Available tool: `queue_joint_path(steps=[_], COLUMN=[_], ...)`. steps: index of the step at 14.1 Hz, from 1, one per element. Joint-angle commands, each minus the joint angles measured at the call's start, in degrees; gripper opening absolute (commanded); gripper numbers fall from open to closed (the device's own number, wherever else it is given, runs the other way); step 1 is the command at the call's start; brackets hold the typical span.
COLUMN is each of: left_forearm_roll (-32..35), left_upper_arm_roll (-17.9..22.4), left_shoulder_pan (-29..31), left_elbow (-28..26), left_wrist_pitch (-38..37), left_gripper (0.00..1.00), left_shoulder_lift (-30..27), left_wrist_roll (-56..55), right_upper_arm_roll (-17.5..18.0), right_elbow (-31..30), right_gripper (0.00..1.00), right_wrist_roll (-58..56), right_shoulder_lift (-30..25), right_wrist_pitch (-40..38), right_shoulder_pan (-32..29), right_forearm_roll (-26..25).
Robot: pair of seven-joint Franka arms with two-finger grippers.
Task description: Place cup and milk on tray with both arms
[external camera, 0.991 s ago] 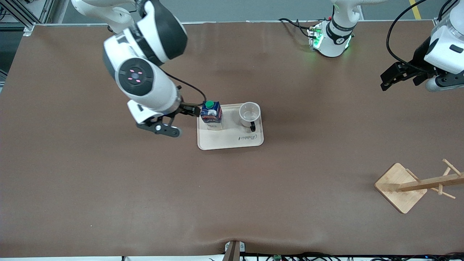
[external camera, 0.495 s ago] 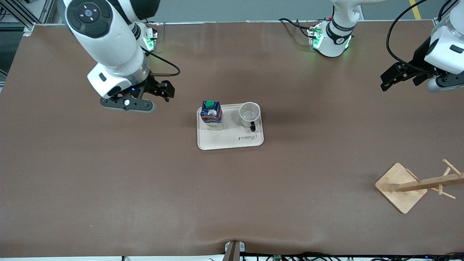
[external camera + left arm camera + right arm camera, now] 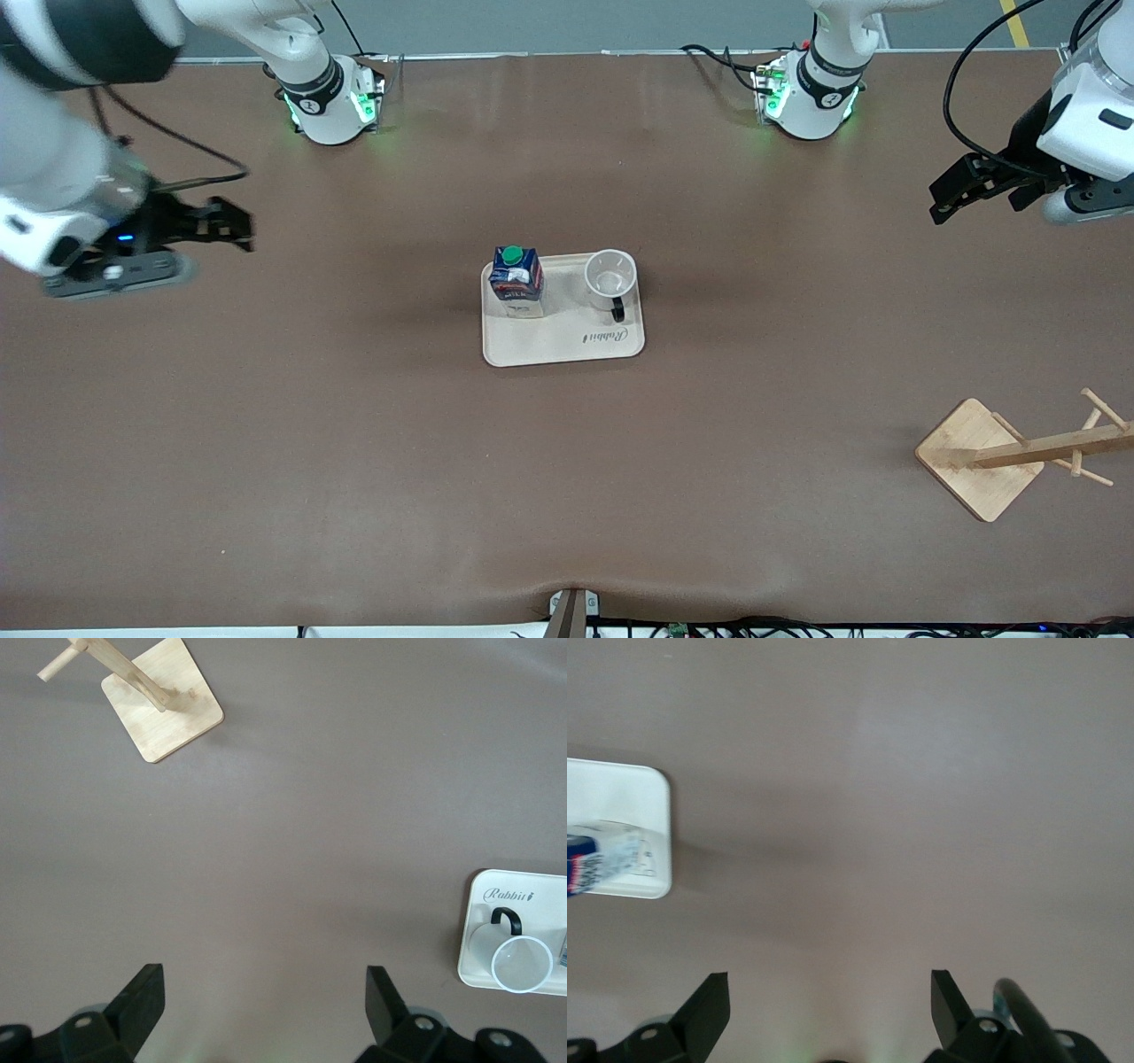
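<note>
The cream tray (image 3: 563,346) lies mid-table. The blue and white milk carton (image 3: 516,280) with a green cap stands upright on it at the right arm's end. The white cup (image 3: 611,278) stands upright on it beside the carton, black handle toward the front camera. My right gripper (image 3: 232,226) is open and empty, over bare table well away from the tray toward the right arm's end. Its wrist view (image 3: 830,1005) shows the tray's corner (image 3: 629,806) and the carton (image 3: 594,859). My left gripper (image 3: 946,197) waits open and empty at the left arm's end; its wrist view (image 3: 264,1001) shows the cup (image 3: 518,961) on the tray (image 3: 474,948).
A wooden mug rack (image 3: 983,456) stands upright on its square base near the front camera at the left arm's end, also in the left wrist view (image 3: 159,700). Brown table (image 3: 354,443) surrounds the tray.
My right gripper has let go of the milk carton and drawn away from the tray toward the right arm's end. The carton stays upright on the tray. The left arm has not moved.
</note>
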Motion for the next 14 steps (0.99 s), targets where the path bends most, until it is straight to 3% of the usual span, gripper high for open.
queue_joint_path(steps=[1,3,8,9,12,14], left_forearm_roll=[0.0,0.0,0.0,0.0,0.0,0.0], left_upper_arm_roll=[-0.6,-0.6,-0.6,-0.6,-0.6,-0.6], left_shoulder_pan=[0.7,0.7,0.6,0.6,0.6,0.6], left_elbow=[-0.6,-0.6,-0.6,-0.6,-0.5,-0.3], left_wrist_pitch=[0.7,0.4,1.9,2.0,2.1,2.1], left_gripper=[1.0,1.0,1.0,1.0,1.0,1.0], left_shoulder_lift=[-0.7,-0.8,0.2,0.4,1.0,1.0], left_wrist_roll=[-0.1,0.1,0.0,0.0,0.1,0.9], right_upper_arm_roll=[1.1,1.3,1.0,1.0,1.0,1.0], right_elbow=[-1.1,-1.1,1.5,4.2,1.5,1.5], right_gripper=[1.0,1.0,1.0,1.0,1.0,1.0], right_wrist_roll=[-1.1,-0.3,-1.7,-1.8,-7.2,-17.7], right_shoulder_lift=[-4.5,-5.7,-0.4,1.0,0.9,0.2], right_wrist_pitch=[-1.7,-1.1,2.8,2.4,1.5,2.1], right_shoulder_pan=[-2.6,-2.8,-5.7,-6.2,-13.4,-13.4], right_forearm_roll=[-1.1,-5.3,-4.8,-4.1,6.3,5.8])
